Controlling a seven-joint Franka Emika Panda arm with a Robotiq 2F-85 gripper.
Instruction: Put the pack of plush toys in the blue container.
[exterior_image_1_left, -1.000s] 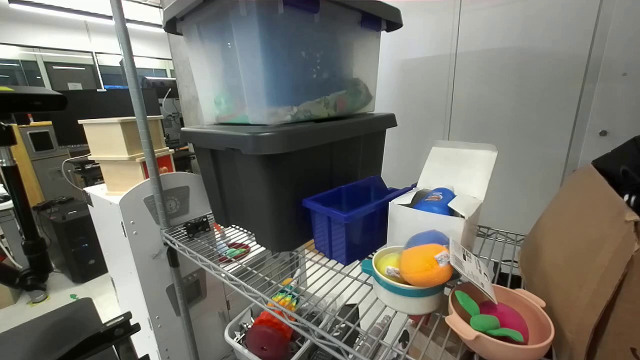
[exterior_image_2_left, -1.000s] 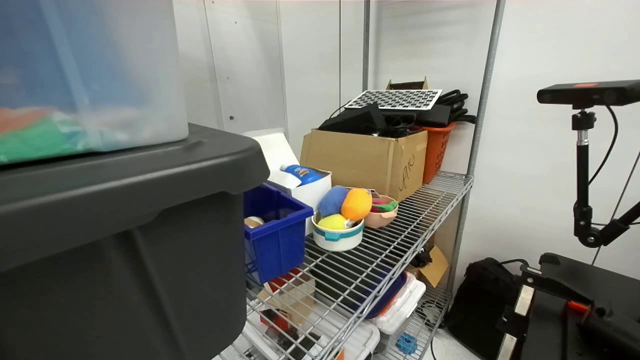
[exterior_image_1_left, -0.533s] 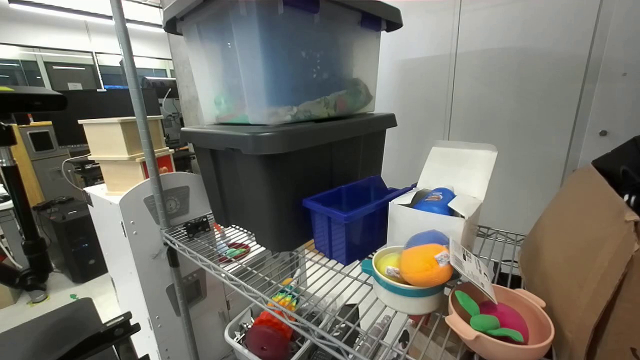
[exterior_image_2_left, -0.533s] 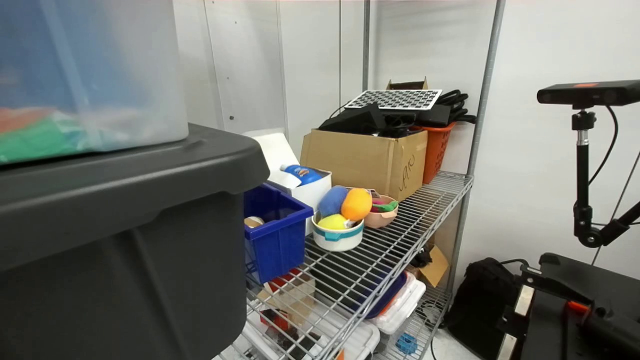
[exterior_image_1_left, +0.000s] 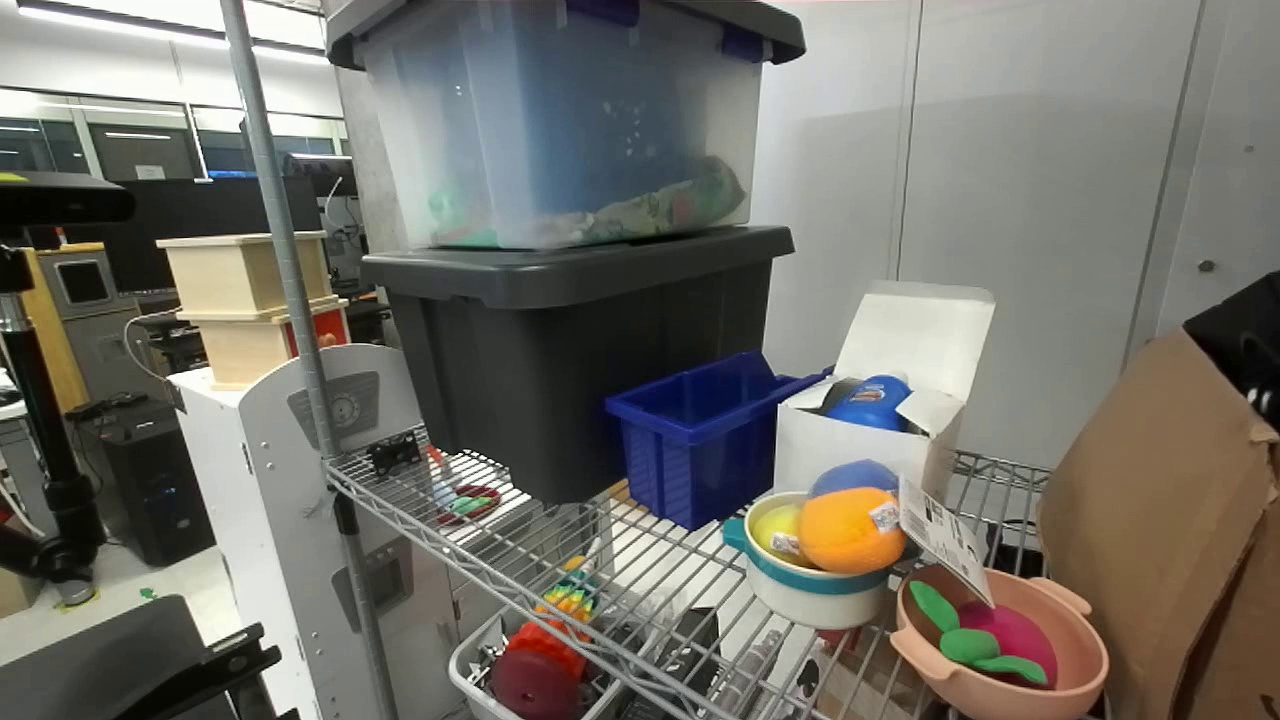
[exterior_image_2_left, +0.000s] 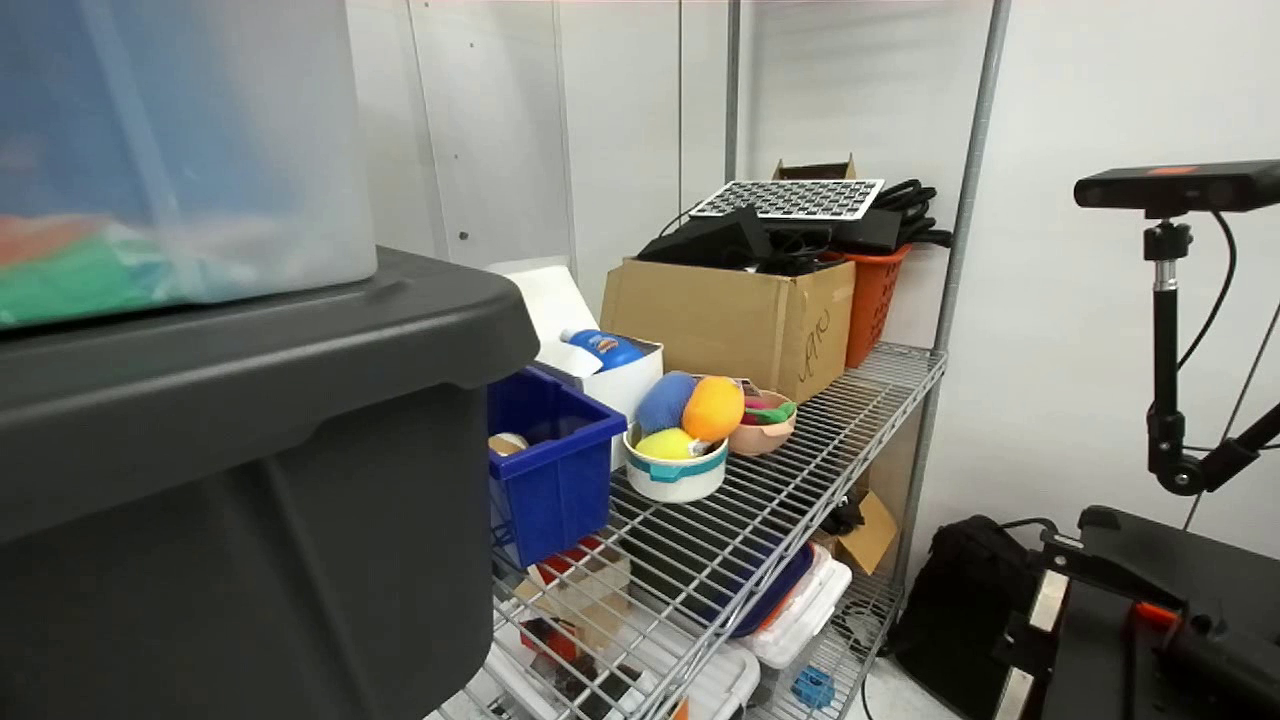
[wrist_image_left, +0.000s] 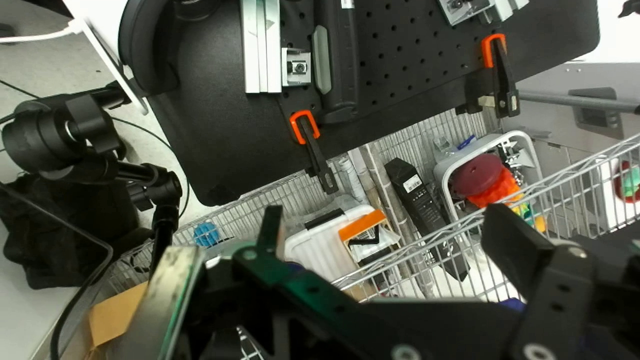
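Note:
The pack of plush toys shows in both exterior views (exterior_image_1_left: 852, 530) (exterior_image_2_left: 714, 408). It is a rounded bundle of orange, yellow and blue balls with a paper tag, sitting in a white bowl with a teal band (exterior_image_1_left: 815, 597) (exterior_image_2_left: 678, 488). The blue container (exterior_image_1_left: 660, 465) (exterior_image_2_left: 560, 500) is an open-topped bin standing left of the bowl in both exterior views. My gripper (wrist_image_left: 392, 230) shows only in the wrist view, its two fingers wide apart with nothing between them. The wrist view does not show the pack. A sliver of blue (wrist_image_left: 514, 303) behind the gripper is too small to identify.
A dark grey tote (exterior_image_1_left: 580, 370) with a translucent tote (exterior_image_1_left: 560, 130) on top stands beside the bin. A white open box (exterior_image_1_left: 850, 455) is behind the bowl, and a pink bowl (exterior_image_1_left: 1060, 680) and cardboard box (exterior_image_2_left: 700, 310) are nearby. The wire shelf (exterior_image_2_left: 760, 520) carries them.

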